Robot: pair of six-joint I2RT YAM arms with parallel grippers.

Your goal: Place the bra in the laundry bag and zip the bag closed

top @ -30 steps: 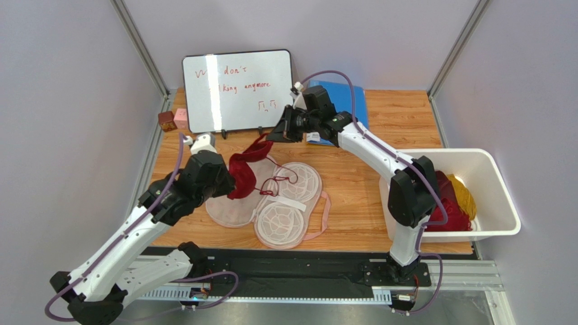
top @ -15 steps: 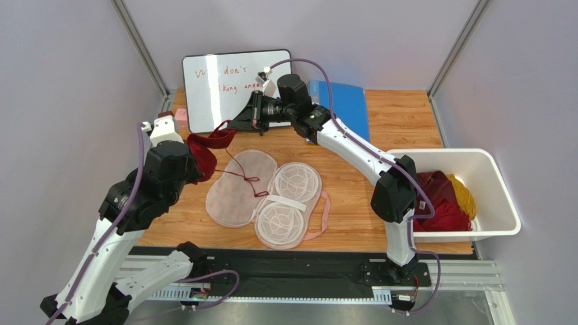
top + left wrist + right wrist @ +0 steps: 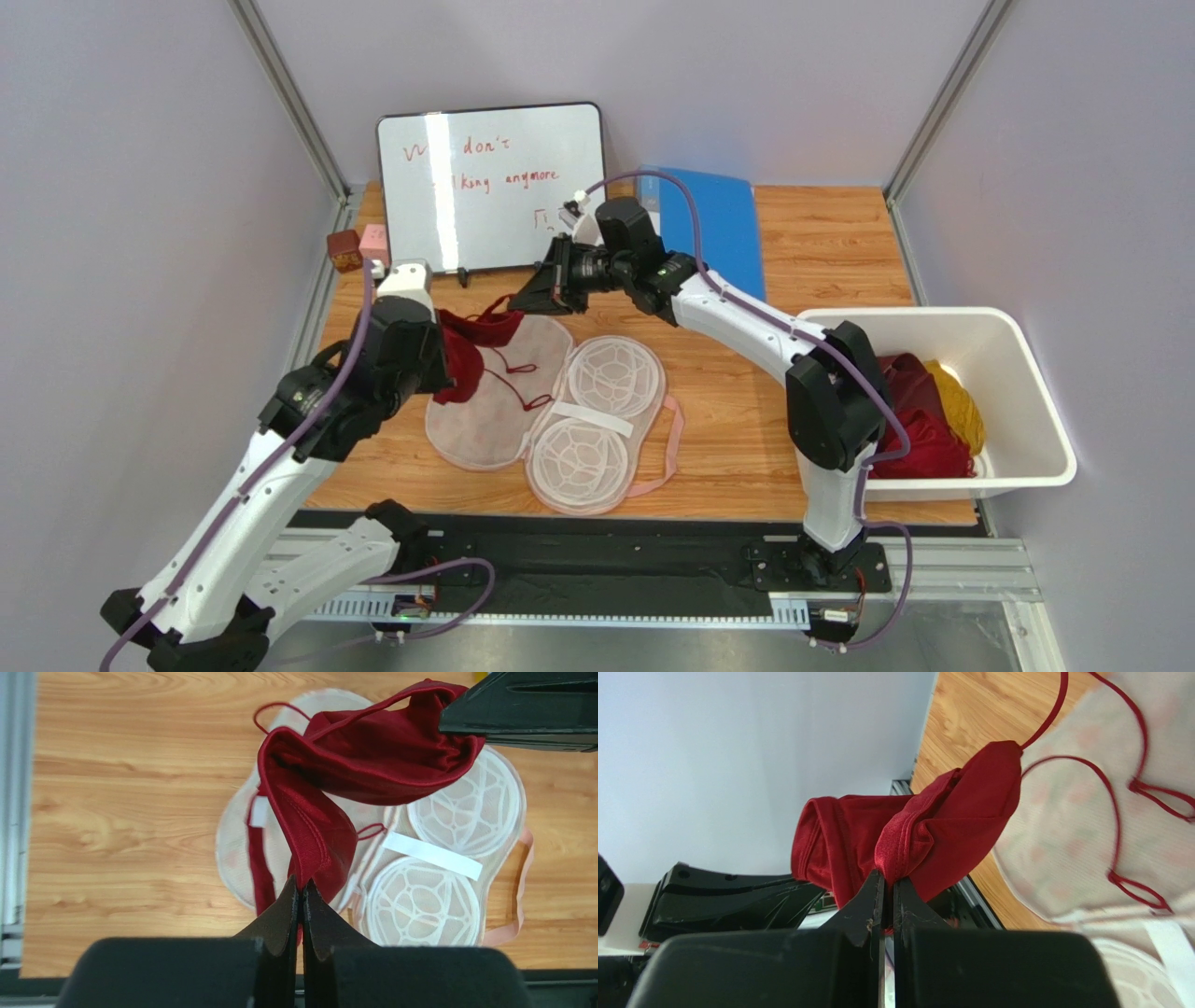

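Observation:
The dark red bra [image 3: 470, 340] hangs stretched between both grippers, above the left lobe of the laundry bag [image 3: 554, 406]. My left gripper [image 3: 302, 884] is shut on one end of the bra [image 3: 330, 784]. My right gripper [image 3: 887, 875] is shut on the other end of the bra [image 3: 934, 829], and shows in the top view as the right gripper [image 3: 533, 297] at the bag's far edge. The bag [image 3: 428, 882] lies open and flat on the table, its white cup frames showing. Thin red straps [image 3: 1120, 798] trail onto the bag's mesh.
A whiteboard [image 3: 488, 186] stands at the back, with small blocks [image 3: 358, 247] to its left and a blue folder [image 3: 718, 217] to its right. A white bin [image 3: 1024, 406] holding red and yellow clothes sits at the right table edge.
Both arms swung left and up with the bra, then came back right and lower. The bra now hangs over the bag's left lobe again, less stretched than half a second ago.

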